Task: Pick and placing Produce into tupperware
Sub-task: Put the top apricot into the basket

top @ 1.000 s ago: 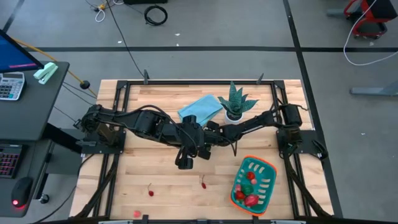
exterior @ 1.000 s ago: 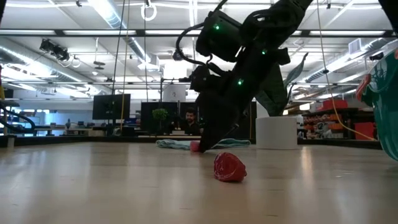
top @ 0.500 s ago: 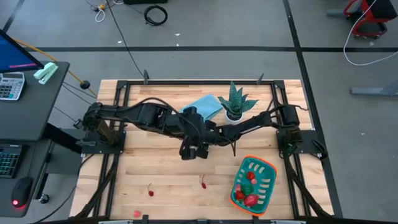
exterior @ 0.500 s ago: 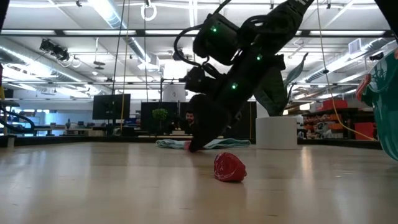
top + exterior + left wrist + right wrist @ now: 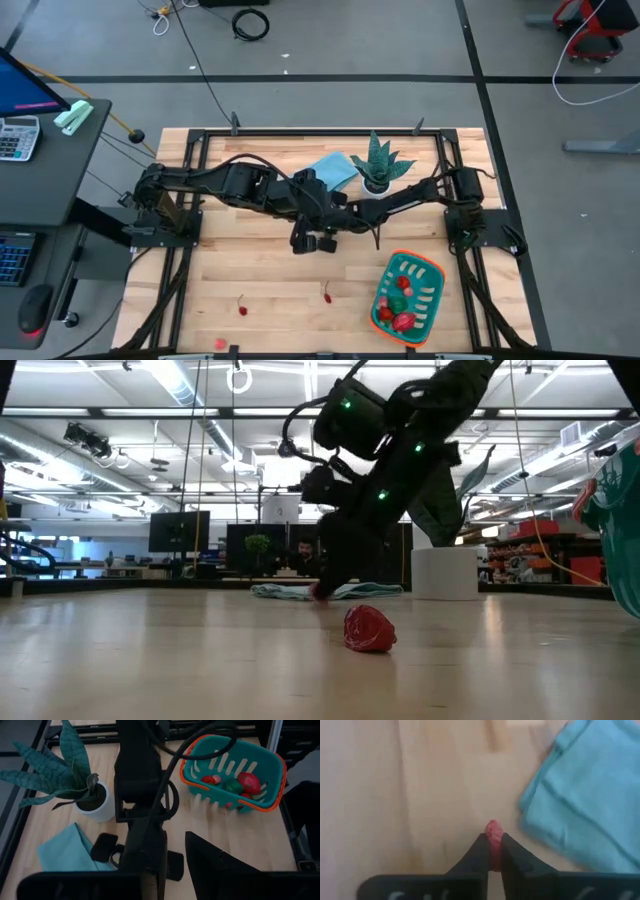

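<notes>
Both arms are crowding the middle of the desk, the left gripper and right gripper lying close together there. At twelve o'clock from them the blue cloth and the potted plant are blocking the back edge. Bare wood is lying open toward seven o'clock, with small red produce scattered there. The tupperware is sitting at four o'clock, open above.

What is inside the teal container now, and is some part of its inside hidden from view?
Inside the teal container lie red pieces and one green piece. The left wrist view shows them too, but the near wall covers the container's floor beneath them.
</notes>
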